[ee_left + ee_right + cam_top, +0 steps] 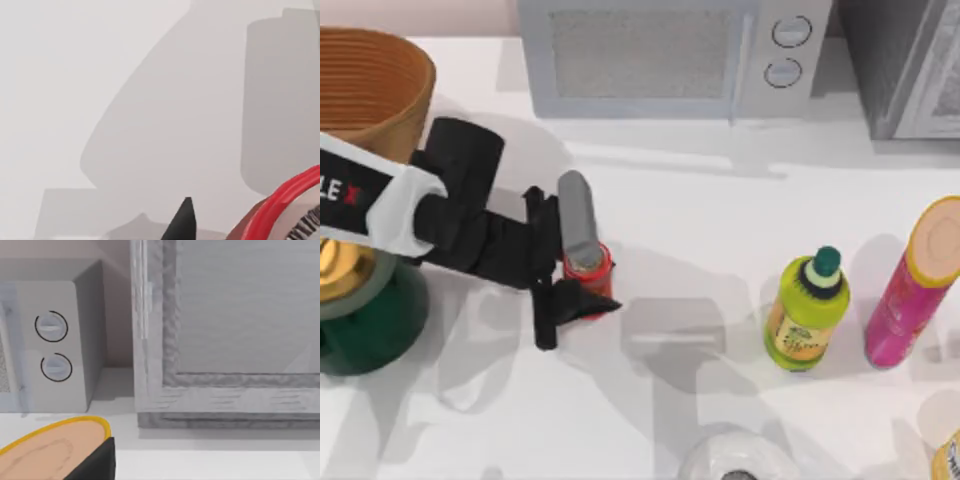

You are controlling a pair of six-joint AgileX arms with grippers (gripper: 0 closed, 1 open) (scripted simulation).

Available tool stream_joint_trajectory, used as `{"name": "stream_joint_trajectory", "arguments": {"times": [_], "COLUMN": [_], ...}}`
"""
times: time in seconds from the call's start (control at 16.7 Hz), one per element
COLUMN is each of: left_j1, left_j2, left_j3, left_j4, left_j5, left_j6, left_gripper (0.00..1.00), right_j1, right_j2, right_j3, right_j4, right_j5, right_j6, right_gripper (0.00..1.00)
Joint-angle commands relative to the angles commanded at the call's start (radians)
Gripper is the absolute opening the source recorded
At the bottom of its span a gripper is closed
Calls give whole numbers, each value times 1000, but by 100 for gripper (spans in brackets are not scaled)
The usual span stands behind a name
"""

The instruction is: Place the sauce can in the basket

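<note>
Left end effector [582, 268] is clenched on the sauce can [588, 266], one grey finger [577, 215] on its far side and a black finger [575, 300] on its near side, over the white desk [700, 220] left of centre. The can stands well clear of the basket [370, 85] at the far left corner. White arm casing [355, 195] shows the partial lettering "LE X"; the yellow-green bottle [805, 310] carries a label too small to read.

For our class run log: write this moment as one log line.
phase: grasping | left gripper: around sauce can, on table | basket: far left, can not in it | right arm: parked
</note>
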Motion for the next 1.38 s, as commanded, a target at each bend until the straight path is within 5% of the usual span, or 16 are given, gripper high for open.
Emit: {"name": "stream_joint_trajectory", "arguments": {"times": [0.36,0.6,1.02,1.38], "left_j1": [13,82,348,467], "left_j2": [-24,-87,-252,-319], "left_j3": [70,270,575,621], "left_j4": [-24,-121,-412,-529], "left_j5": [-60,-228,-553,-647], "left_j6": [-41,-196,-693,-844], "left_gripper": [0,0,0,0], "right_j1": [0,0,0,0], "right_j2": [0,0,0,0], "right_j3": [0,0,0,0], "right_j4": [0,0,0,0], "right_j5": [0,0,0,0], "right_j6": [0,0,0,0], "right_gripper": [100,100,100,100]}}
